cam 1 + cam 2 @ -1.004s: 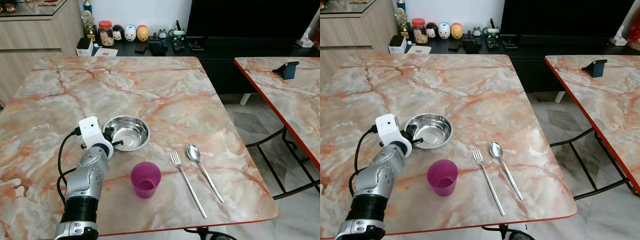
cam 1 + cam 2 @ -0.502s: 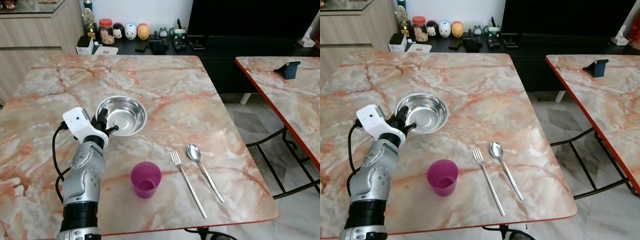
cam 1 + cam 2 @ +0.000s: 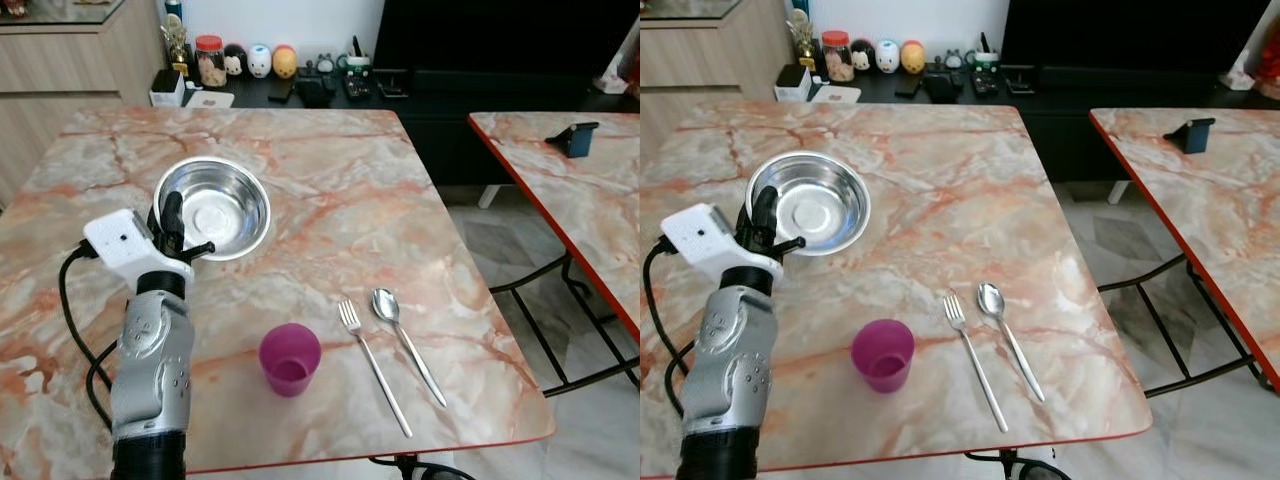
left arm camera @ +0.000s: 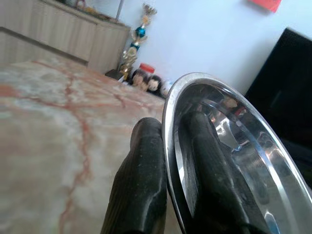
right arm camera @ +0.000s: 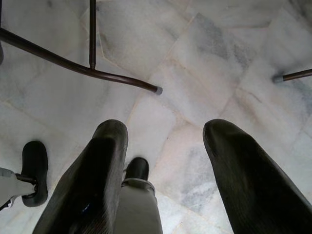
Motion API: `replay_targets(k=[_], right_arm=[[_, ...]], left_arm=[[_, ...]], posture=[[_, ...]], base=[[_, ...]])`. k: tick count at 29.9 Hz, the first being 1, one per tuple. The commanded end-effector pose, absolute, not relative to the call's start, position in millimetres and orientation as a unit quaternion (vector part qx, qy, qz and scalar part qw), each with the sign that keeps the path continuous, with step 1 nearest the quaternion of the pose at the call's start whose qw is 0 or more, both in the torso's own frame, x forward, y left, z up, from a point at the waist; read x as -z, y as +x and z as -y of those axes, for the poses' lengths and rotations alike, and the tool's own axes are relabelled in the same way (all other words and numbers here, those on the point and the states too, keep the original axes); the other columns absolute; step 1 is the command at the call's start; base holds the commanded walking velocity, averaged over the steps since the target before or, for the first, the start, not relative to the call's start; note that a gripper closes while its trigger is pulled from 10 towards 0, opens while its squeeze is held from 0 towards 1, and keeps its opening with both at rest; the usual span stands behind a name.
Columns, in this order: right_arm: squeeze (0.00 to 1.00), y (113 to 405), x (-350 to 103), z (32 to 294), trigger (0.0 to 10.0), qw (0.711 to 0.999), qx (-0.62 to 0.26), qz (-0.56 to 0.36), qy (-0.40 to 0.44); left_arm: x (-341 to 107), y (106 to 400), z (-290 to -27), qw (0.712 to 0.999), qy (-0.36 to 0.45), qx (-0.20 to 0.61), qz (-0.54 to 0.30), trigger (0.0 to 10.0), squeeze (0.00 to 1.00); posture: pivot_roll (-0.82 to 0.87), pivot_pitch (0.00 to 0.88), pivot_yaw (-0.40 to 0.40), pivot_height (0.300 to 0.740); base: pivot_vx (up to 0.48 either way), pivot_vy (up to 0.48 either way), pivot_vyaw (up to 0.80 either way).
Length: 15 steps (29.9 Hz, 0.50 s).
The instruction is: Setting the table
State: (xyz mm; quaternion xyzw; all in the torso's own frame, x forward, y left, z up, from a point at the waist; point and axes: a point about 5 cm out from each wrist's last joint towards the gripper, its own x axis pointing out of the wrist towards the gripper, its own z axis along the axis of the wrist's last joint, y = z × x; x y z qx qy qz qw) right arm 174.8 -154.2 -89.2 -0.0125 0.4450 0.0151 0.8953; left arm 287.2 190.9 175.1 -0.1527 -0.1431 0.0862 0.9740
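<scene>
My left gripper [image 3: 172, 222] is shut on the left rim of a steel bowl [image 3: 220, 208], holding it tilted above the marble table [image 3: 330, 180] on its left side. In the left wrist view one black finger [image 4: 141, 190] lies outside the bowl's rim [image 4: 168, 136] and the other inside. A purple cup [image 3: 290, 359] stands upright near the front edge. To its right lie a fork [image 3: 374, 367] and a spoon [image 3: 405, 340], side by side. My right gripper [image 5: 163, 180] hangs open over the tiled floor.
A second marble table [image 3: 570, 190] with a blue object [image 3: 574, 138] stands to the right across a gap of tiled floor. Behind the table, a dark low cabinet [image 3: 300, 95] carries a jar, figurines and small items. Metal table legs [image 5: 78, 66] cross the floor below.
My left gripper has lifted the bowl and carried it away from me and to the left, from beside the cup toward the table's left middle. Cup, fork and spoon stayed put.
</scene>
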Motion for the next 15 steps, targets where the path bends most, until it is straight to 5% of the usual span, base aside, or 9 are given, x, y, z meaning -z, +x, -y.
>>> replay_targets(k=[1, 15], right_arm=[[0.0, 177, 88, 157, 10.0, 0.896, -0.014, -0.444, -0.015], [0.0, 177, 88, 157, 10.0, 0.896, -0.01, -0.443, -0.015]], left_arm=[[-187, 285, -194, 0.97, -0.152, -0.09, 0.169, 10.0, 0.0], [-191, 292, -181, 0.968, -0.166, -0.078, 0.174, 10.0, 0.0]], posture=[[0.1, 0.0, -0.089, 0.74], [0.09, 0.0, -0.086, 0.74]], base=[[0.0, 0.0, 0.0], [-0.069, 0.0, 0.0]])
